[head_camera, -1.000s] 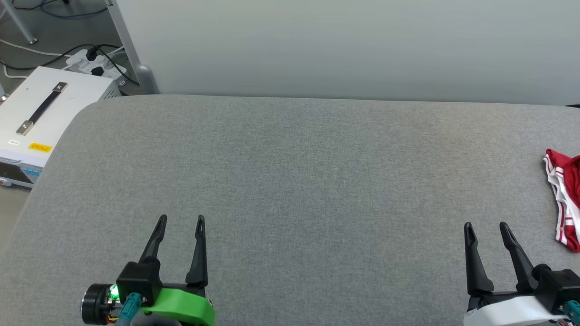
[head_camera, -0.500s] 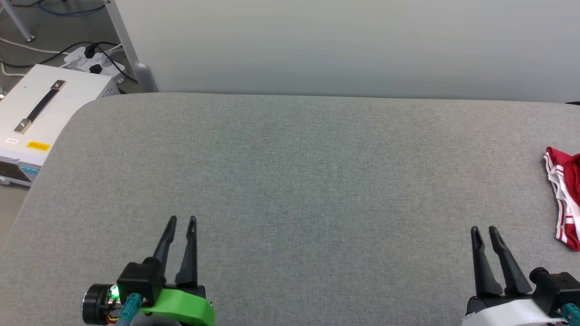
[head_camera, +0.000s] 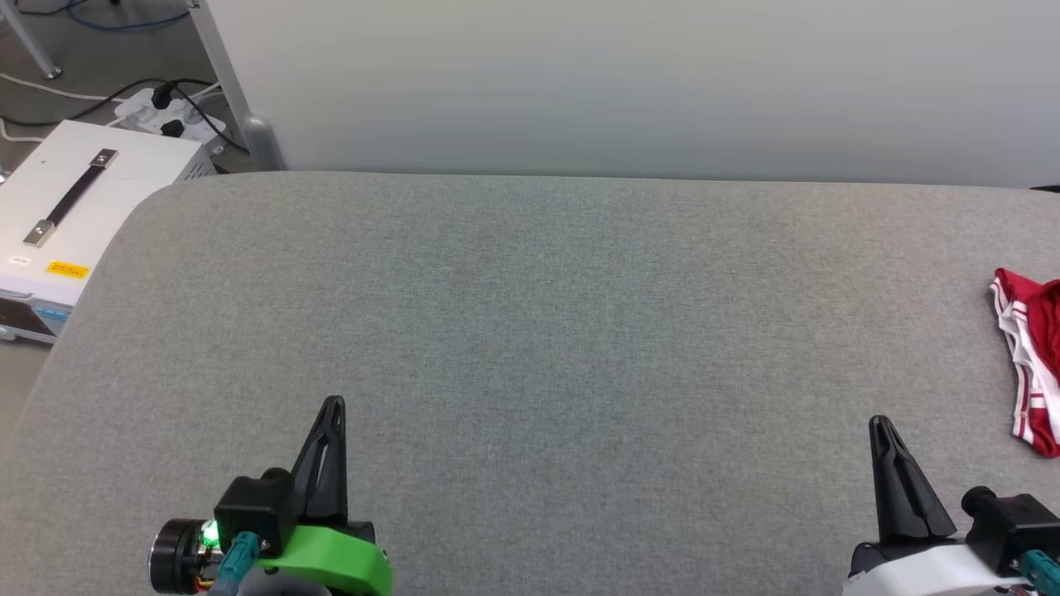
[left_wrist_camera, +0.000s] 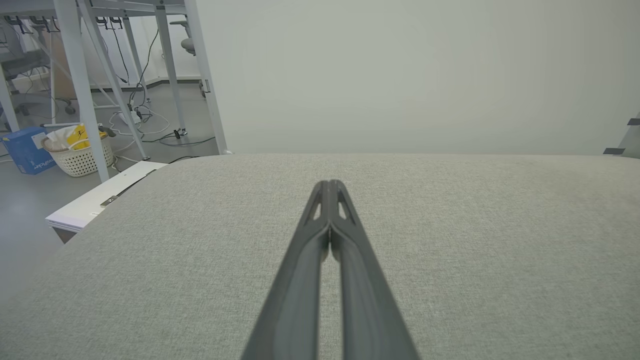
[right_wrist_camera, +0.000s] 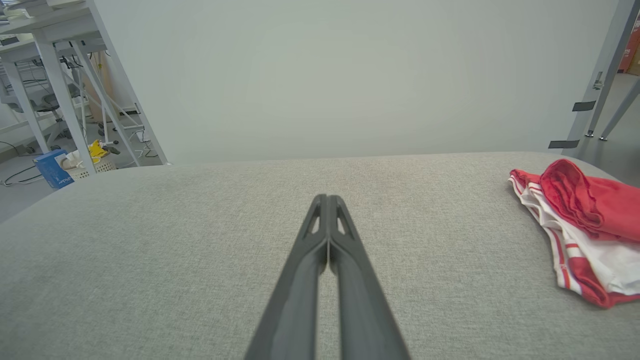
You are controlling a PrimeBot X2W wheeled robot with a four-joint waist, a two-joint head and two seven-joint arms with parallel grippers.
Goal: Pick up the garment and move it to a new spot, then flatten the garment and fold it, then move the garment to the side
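Garment (head_camera: 1033, 371) on grey table (head_camera: 530, 331), right edge

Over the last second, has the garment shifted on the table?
No. The garment keeps its place at the right edge of the table; the slight drift in the head view is the camera's.

The shirt (right_wrist_camera: 585, 220), right of the right pincer (right_wrist_camera: 327, 199), is soft crumpled cloth. Under that pincer the table top (right_wrist_camera: 150, 260) is coarse matt weave; the pincer's fingers (right_wrist_camera: 300, 300) look like matt plastic.
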